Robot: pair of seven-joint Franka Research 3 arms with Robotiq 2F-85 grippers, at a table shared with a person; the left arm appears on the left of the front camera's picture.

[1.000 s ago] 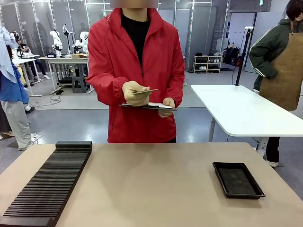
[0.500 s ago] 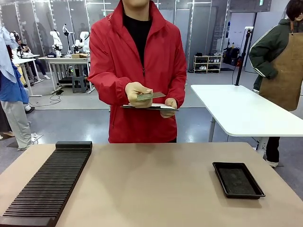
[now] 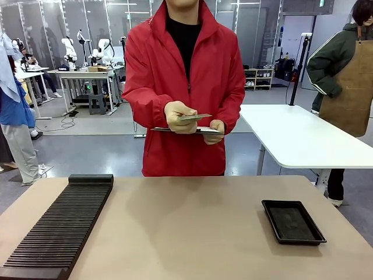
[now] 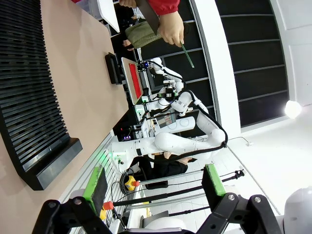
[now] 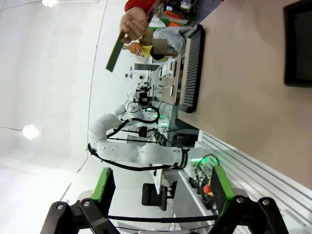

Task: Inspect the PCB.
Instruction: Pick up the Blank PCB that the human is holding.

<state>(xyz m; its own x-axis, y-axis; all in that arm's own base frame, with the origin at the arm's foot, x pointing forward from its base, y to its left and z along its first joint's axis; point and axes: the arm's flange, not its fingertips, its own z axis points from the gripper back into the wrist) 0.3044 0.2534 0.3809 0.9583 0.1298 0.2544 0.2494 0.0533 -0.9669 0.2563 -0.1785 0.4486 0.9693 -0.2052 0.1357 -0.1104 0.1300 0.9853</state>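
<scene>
Across the table stands a person in a red jacket, a gloved hand (image 3: pixel 176 116) holding the thin green PCB (image 3: pixel 196 117) nearly level, just above a white clipboard (image 3: pixel 185 130) held in the other hand. The left wrist view shows the PCB (image 4: pixel 187 53) edge-on in that hand, and in the right wrist view the PCB (image 5: pixel 114 52) juts from the hand too. My left gripper (image 4: pixel 154 183) stands open with nothing between its green pads, far from the board. My right gripper (image 5: pixel 161 187) is open and empty as well.
A long black slotted rack (image 3: pixel 58 227) lies on the table's left side. A small black tray (image 3: pixel 292 221) sits at the right. A white table (image 3: pixel 303 137) and a person in a brown apron stand behind on the right.
The person has shifted slightly to the right, carrying the PCB and clipboard along. The board stays above the clipboard. My left gripper hasn't changed; my right gripper has risen slightly, still open.
</scene>
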